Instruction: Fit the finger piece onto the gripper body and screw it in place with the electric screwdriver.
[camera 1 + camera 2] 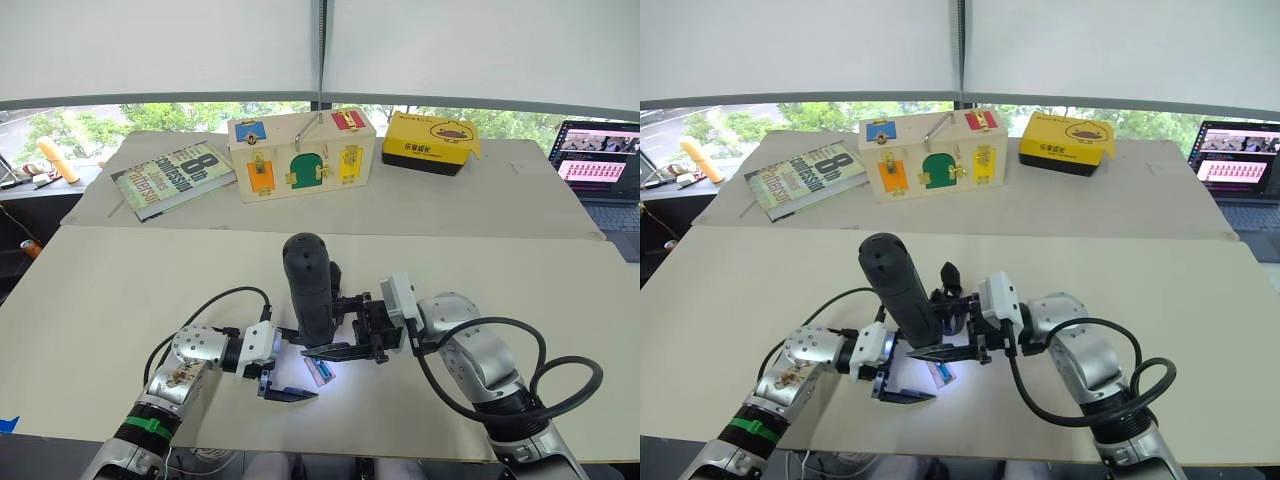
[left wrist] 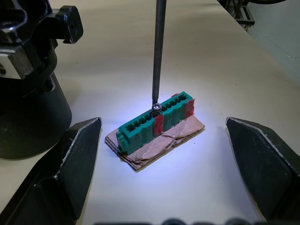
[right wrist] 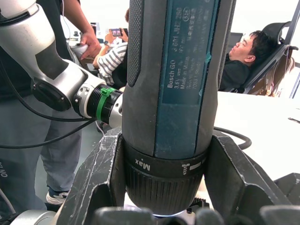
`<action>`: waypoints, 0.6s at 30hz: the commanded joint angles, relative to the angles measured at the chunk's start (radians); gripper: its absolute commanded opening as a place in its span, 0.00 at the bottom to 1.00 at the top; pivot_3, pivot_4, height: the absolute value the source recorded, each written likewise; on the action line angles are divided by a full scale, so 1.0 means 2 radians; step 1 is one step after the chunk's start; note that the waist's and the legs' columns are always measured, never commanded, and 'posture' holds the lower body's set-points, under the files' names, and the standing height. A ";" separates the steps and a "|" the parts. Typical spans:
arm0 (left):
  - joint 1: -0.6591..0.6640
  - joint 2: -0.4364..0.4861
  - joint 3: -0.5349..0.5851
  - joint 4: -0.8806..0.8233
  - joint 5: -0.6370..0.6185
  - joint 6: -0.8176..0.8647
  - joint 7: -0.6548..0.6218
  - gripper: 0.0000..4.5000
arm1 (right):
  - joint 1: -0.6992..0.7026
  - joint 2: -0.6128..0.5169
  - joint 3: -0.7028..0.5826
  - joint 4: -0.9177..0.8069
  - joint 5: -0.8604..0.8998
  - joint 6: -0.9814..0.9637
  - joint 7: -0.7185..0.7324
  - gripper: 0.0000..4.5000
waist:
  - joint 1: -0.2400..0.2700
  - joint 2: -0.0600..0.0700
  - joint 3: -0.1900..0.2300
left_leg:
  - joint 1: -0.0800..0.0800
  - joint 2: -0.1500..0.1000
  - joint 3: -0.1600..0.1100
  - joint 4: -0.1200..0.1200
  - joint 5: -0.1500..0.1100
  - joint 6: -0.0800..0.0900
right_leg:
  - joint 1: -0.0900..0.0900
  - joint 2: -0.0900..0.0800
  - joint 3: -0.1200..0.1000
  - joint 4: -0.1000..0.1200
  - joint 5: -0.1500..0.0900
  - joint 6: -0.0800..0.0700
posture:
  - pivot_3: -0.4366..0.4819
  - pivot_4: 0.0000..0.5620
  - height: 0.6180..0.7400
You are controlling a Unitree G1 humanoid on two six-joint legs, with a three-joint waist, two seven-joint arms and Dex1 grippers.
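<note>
My right gripper (image 1: 335, 325) is shut on the electric screwdriver (image 1: 306, 288), a dark cylinder held nearly upright over the middle of the table. Its thin metal bit (image 2: 158, 51) comes down onto a screw head (image 2: 157, 107) on top of a small green block (image 2: 152, 123), which lies on tan card in white light. My left gripper (image 1: 288, 366) is open, with its two fingers on either side of the block and not touching it. The gripper body (image 2: 28, 70), chunky and black, stands just behind the screwdriver, and its pointed finger (image 1: 950, 272) sticks up. No loose finger piece is in view.
Along the back of the table lie a book (image 1: 170, 175), a wooden box with coloured latches (image 1: 300, 155) and a yellow box (image 1: 430, 145). A laptop (image 1: 600, 160) sits at the far right. A seated person (image 3: 248, 51) shows in the right wrist view.
</note>
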 commanded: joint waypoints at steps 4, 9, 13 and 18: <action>0.011 0.000 -0.016 0.022 0.019 0.011 0.007 1.00 | -0.010 -0.001 -0.003 -0.023 0.006 -0.007 -0.001 0.43 | 0.000 0.000 0.000 | 0.000 0.000 0.000 0.000 0.000 0.000 | 0.000 0.000 0.000 0.000 0.000 0.000 | 0.48 0.27 1.00; 0.009 -0.001 -0.016 0.023 0.019 0.010 0.008 1.00 | -0.012 -0.002 -0.004 -0.027 0.005 -0.009 -0.002 0.43 | 0.000 0.000 0.000 | 0.000 0.000 0.000 0.000 0.000 0.000 | 0.000 0.000 0.000 0.000 0.000 0.000 | 0.48 0.27 1.00; 0.009 -0.002 -0.017 0.024 0.019 0.009 0.009 1.00 | -0.013 -0.003 -0.004 -0.027 0.002 -0.011 -0.003 0.43 | 0.000 0.000 0.000 | 0.000 0.000 0.000 0.000 0.000 0.000 | 0.000 0.000 0.000 0.000 0.000 0.000 | 0.48 0.27 1.00; 0.010 -0.003 -0.017 0.025 0.019 0.009 0.009 1.00 | -0.013 -0.004 -0.004 -0.024 -0.003 -0.013 -0.004 0.43 | 0.000 0.000 0.000 | 0.000 0.000 0.000 0.000 0.000 0.000 | 0.000 0.000 0.000 0.000 0.000 0.000 | 0.48 0.27 1.00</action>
